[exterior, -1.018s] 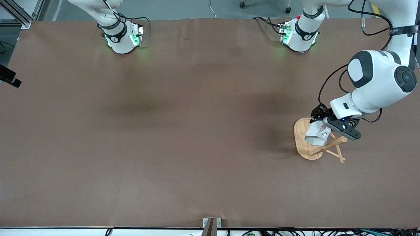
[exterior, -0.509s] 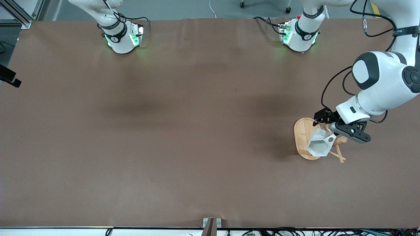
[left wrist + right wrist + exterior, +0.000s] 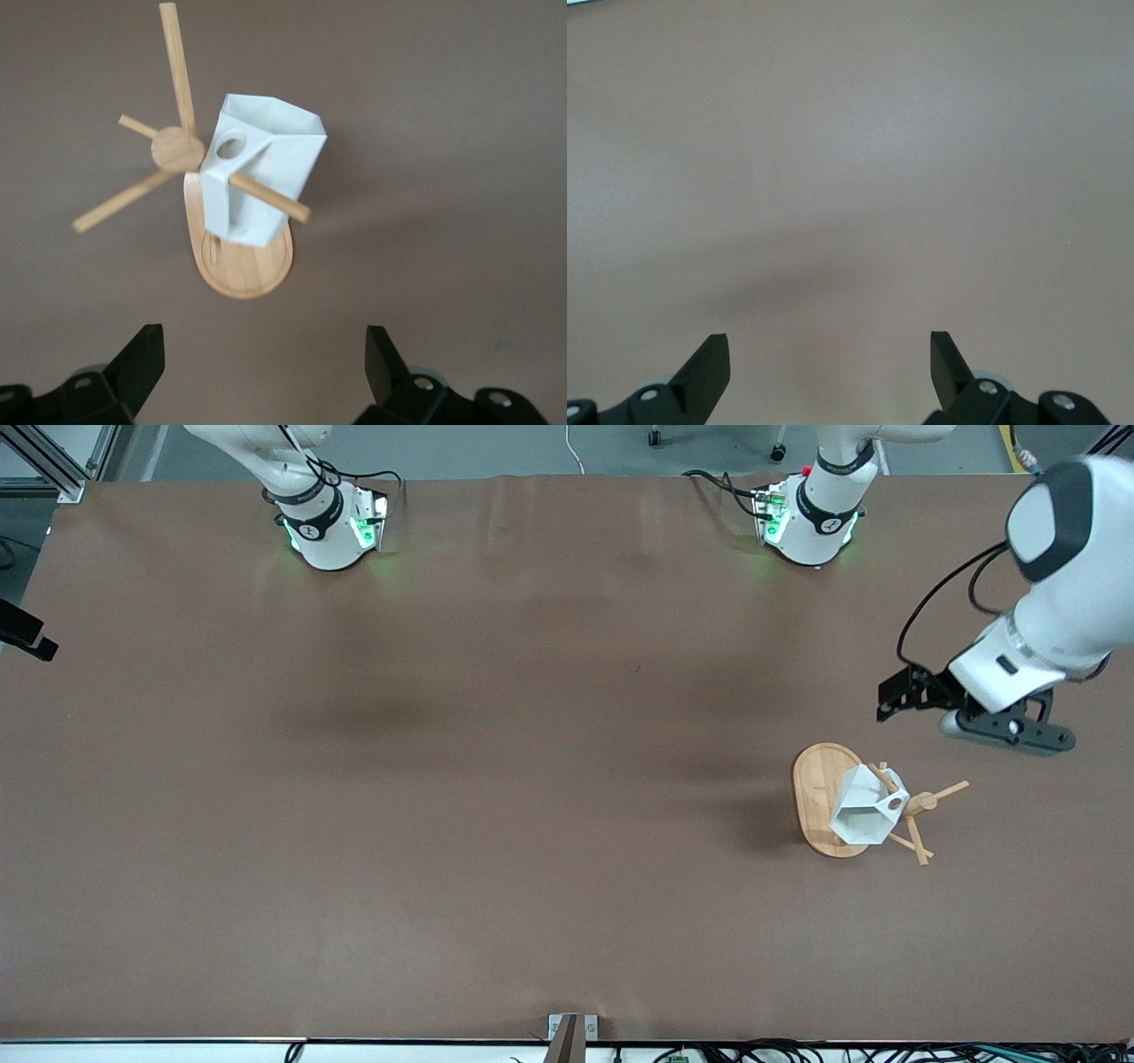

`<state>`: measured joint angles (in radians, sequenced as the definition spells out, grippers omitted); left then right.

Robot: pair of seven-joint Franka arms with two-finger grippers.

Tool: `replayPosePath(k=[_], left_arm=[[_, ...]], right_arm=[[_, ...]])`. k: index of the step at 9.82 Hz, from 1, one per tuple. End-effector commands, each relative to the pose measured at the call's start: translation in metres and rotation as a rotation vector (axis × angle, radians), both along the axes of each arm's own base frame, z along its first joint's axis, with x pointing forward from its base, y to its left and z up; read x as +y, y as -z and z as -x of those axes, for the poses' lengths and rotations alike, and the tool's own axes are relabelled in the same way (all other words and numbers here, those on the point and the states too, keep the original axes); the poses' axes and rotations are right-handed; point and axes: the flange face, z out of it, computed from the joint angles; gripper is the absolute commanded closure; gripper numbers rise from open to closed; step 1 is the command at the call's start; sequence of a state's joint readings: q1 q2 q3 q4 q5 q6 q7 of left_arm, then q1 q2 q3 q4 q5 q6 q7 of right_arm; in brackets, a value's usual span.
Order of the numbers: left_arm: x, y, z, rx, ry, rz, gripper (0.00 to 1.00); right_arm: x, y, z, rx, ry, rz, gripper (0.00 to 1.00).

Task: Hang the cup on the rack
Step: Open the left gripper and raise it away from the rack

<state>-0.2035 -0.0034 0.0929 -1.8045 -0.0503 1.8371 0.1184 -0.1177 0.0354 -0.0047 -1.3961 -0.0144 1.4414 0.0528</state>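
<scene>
Currently: cup hung on rack; left gripper released, I'd retreat clear; right gripper spread, waiting.

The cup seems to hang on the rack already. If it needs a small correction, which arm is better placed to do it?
Probably the left. Its open left gripper is up over the table beside the rack, with the cup on a peg in its wrist view. The right gripper, open, sees only bare table.

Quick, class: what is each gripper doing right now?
Left gripper: open, empty, above the table near the rack; cup hangs there.
Right gripper: open, empty, waiting.
</scene>
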Motion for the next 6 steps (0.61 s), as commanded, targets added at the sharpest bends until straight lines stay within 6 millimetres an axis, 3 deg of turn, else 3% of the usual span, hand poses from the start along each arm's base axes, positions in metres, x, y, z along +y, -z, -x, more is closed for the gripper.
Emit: replayPosePath(k=[1,2,3,6], left_arm=[[-0.001,-0.044,-0.001,0.032,0.020,-0.102,0.00],[0.009,-0.073,-0.002,0.017,0.005,-0.131,0.00],[0.026,-0.082,-0.002,0.010,-0.016,-0.118,0.00],[0.002,-0.108,0.007,-0.005,0.011,-0.101,0.00]], right_arm=[[-0.001,-0.003,-0.002,-0.015,0.027,0.011,0.00],[0.000,-0.003,-0.002,-0.013,0.052,0.008,0.00],[0.000,-0.002,-0.001,-0.007,0.054,0.007,0.00],[-0.004,0.001,0.001,0.015,0.050,0.005,0.00]])
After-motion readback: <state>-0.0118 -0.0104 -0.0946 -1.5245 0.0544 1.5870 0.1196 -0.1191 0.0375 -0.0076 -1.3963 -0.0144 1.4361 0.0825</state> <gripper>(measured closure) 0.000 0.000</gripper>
